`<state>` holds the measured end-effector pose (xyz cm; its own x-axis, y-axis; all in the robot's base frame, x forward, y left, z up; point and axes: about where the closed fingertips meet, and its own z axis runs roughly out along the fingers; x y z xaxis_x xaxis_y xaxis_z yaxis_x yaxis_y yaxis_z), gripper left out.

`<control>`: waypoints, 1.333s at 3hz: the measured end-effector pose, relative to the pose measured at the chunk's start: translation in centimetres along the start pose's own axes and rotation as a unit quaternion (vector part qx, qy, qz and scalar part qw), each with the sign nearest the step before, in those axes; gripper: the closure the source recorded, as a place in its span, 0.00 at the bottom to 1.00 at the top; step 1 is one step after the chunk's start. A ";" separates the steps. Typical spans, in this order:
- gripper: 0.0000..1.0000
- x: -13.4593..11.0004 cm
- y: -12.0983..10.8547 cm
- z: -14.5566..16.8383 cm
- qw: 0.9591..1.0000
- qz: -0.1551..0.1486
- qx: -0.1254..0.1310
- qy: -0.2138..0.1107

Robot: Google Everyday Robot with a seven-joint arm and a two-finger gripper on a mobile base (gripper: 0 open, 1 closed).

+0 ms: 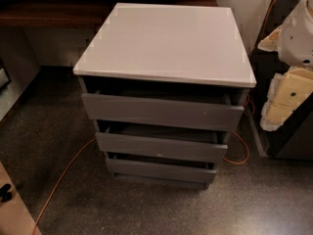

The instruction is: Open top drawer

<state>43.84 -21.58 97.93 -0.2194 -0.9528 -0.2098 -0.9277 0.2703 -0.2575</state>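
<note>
"Since the top drawer (161, 110) sits right under the white top (166, 38), is it open yet?" asks Mia.

"No, I think it looks almost shut," says Ben. "The claw (286, 94) hangs far off on the right, touching nothing. It is not clenched."

"What next?"

"Reach over, hook the drawer's upper edge and pull straight out."

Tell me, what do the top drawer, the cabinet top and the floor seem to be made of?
The top drawer: likely painted or laminated board, matt dark grey, no grain. The cabinet top: probably the same board, smooth pale finish, slight sheen. The floor: speckled, perhaps stone or terrazzo. The gripper hangs at the right edge, apart from the drawer.
</note>
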 end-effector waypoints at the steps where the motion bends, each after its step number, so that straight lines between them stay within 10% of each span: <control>1: 0.00 0.0 0.0 0.0 1.000 0.000 0.000 0.000; 4: 0.00 -1.1 0.5 9.4 1.000 -0.019 0.014 -0.014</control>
<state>46.48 -19.10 89.16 -0.1756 -0.9585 -0.2247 -0.9266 0.2380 -0.2913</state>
